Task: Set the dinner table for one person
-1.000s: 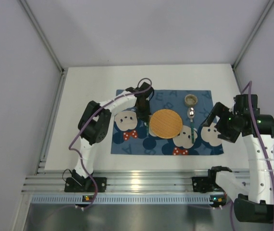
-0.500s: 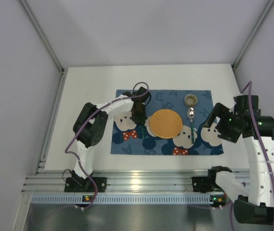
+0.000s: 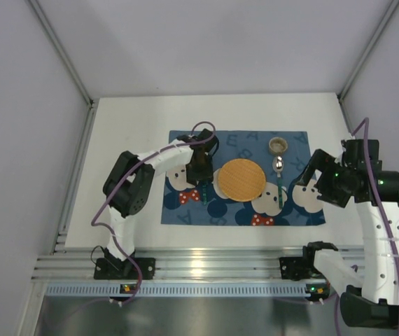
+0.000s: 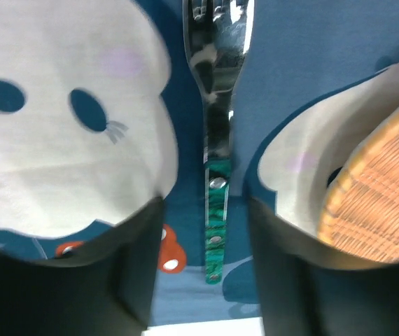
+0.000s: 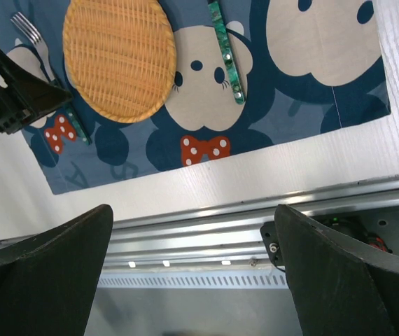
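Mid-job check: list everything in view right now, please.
Plain white rectangular tabletop: one, white, under everything.
Blue cartoon-print cloth placemat: one, blue, table centre.
Round woven wicker plate: one, orange-tan, placemat middle.
Green-handled metal fork: one, silver and green, left of plate.
Green-handled metal spoon: one, silver and green, right of plate.
Small round cup: one, brownish, beyond spoon.
Left claw: one, black, open over fork.
Right claw: one, black, open, raised near placemat's right end.
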You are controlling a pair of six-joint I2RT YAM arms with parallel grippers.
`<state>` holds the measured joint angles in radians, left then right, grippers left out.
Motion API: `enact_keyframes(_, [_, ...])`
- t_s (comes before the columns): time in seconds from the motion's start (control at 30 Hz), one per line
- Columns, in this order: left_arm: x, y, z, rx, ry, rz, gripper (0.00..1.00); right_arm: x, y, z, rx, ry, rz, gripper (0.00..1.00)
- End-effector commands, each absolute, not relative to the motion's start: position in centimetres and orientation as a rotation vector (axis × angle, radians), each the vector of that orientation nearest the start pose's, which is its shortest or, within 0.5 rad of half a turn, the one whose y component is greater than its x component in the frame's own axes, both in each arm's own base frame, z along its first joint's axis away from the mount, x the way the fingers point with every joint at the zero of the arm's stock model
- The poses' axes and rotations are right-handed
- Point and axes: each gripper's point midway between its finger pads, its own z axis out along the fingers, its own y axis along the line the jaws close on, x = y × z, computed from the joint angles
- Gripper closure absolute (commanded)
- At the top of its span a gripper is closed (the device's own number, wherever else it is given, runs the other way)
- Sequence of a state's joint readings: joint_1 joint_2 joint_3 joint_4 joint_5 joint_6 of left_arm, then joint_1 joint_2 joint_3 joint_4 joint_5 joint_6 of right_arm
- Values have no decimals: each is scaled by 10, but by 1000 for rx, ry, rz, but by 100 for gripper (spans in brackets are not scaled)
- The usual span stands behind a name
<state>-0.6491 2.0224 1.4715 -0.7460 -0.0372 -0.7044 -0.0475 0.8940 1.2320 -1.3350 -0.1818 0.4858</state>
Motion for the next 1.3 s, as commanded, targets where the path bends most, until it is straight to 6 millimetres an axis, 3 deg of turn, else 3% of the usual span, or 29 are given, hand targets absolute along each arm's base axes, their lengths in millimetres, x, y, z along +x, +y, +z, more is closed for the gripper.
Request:
enact_keyframes(0.0, [314,-250,59,-85,2851,-138,41,147,46,249,571,2534,400,0])
enact_keyframes(0.03, [316,-247,71,-74,2829,-130,30,147,46,253,565,2522,406,0])
enact_keyframes(0.17, [332,-218,120,-17,2682,-13,18,152,50,275,528,2449,445,0])
enact_keyframes(0.23, [342,-194,147,14,2590,40,17,154,56,291,481,2395,494,0])
enact_keyframes(0.3, [352,-159,156,-35,2548,85,16,156,62,306,440,2334,545,0])
enact_keyframes(0.33, [361,-146,177,-37,2465,67,17,152,63,314,425,2290,551,0])
enact_keyframes(0.37, [365,-116,173,-103,2453,101,17,151,63,320,418,2258,553,0])
enact_keyframes(0.4, [369,-101,180,-136,2407,96,17,151,64,333,396,2202,567,0])
enact_keyframes(0.43, [371,-85,205,-141,2296,86,18,147,64,341,379,2161,570,0])
enact_keyframes(0.47, [379,-67,193,-169,2214,85,17,146,65,346,368,2138,574,0])
enact_keyframes(0.5, [383,-61,200,-163,2117,68,17,145,65,351,366,2116,581,0])
enact_keyframes(0.53, [376,-53,223,-109,1990,71,17,143,66,354,362,2099,585,0])
enact_keyframes(0.57, [377,-49,208,-102,1875,67,17,142,67,355,359,2093,593,0])
enact_keyframes(0.63, [362,-41,215,-73,1728,79,14,141,70,353,356,2089,616,0])
enact_keyframes(0.67, [349,-35,178,-59,1745,101,13,140,71,352,353,2088,621,0])
enact_keyframes(0.7, [351,-34,190,-69,1640,85,12,140,71,350,358,2089,624,0])
enact_keyframes(0.73, [348,-31,183,-77,1621,91,11,136,71,351,354,2075,625,0])
enact_keyframes(0.77, [343,-25,162,-79,1655,111,11,135,71,351,349,2066,627,0])
enact_keyframes(0.87, [346,-6,137,-109,1692,228,12,130,72,352,335,2033,632,0])
enact_keyframes(1.03, [366,-5,118,-96,1677,143,12,125,72,351,317,1974,630,0])
enact_keyframes(1.1, [373,2,103,-98,1702,172,13,129,70,352,310,1947,618,0])
enact_keyframes(1.17, [383,6,107,-122,1685,165,14,131,69,355,295,1923,610,0])
enact_keyframes(1.2, [386,5,92,-133,1718,141,15,135,69,356,289,1912,609,0])
enact_keyframes(1.27, [388,14,90,-177,1684,134,16,143,68,351,299,1912,609,0])
